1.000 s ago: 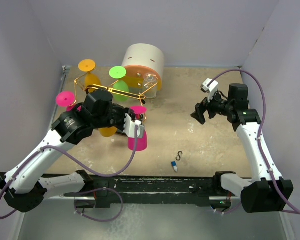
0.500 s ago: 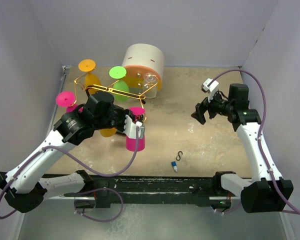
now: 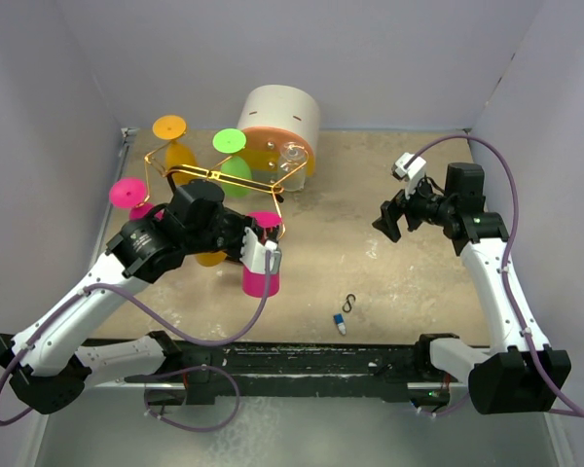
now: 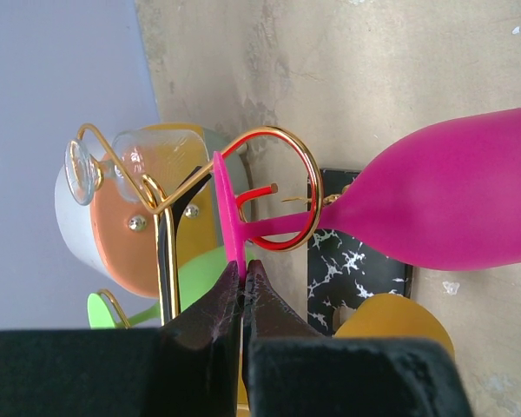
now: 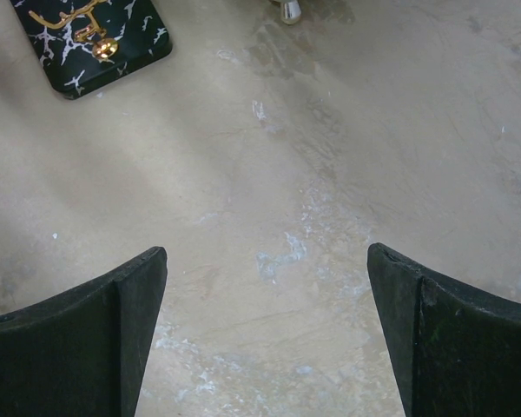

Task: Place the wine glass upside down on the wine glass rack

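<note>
The pink glass point(image 4: 469, 195) is held inverted by the edge of its foot in the clamped left pincer point(image 4: 241, 274), its stem set in a gold hook of the rack point(image 4: 365, 265), while the right pincer point(image 5: 266, 252) is held wide over the surface point(image 3: 370, 282).

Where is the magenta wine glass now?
Left of centre in the top view: the magenta wine glass is upside down, its stem inside a hook of the gold wine glass rack, its foot pinched by the left hand.
</note>
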### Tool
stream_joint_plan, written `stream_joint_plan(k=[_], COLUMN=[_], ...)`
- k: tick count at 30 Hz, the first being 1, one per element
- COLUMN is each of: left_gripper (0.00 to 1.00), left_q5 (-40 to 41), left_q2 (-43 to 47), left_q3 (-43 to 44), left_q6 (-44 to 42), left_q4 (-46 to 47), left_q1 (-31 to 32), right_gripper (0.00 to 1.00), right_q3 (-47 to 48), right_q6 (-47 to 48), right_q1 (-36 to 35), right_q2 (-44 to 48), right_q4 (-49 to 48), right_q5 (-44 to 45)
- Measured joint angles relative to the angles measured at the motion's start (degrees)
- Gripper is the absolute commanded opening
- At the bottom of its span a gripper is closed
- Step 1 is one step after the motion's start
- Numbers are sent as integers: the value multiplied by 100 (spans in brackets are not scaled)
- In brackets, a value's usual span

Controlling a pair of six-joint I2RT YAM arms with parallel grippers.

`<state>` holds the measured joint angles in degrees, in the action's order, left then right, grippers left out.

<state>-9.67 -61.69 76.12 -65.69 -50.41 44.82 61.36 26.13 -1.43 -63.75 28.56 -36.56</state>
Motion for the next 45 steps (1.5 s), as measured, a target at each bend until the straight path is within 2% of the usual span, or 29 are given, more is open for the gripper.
stream_joint_plan(k=[36, 45], left_gripper=[9, 15], left_q5=[4, 4], left_q2=[-11, -15], left_q3=[-9, -9], left_q6=[-168, -251], left_q4=[-114, -184], left_q1=[22, 22], right_gripper=[100, 100], right_q3=[0, 0], right_q6=[46, 50], right_q1=[2, 15], right_q2=[0, 0], right_q4=[-20, -20], right_q5=[107, 107])
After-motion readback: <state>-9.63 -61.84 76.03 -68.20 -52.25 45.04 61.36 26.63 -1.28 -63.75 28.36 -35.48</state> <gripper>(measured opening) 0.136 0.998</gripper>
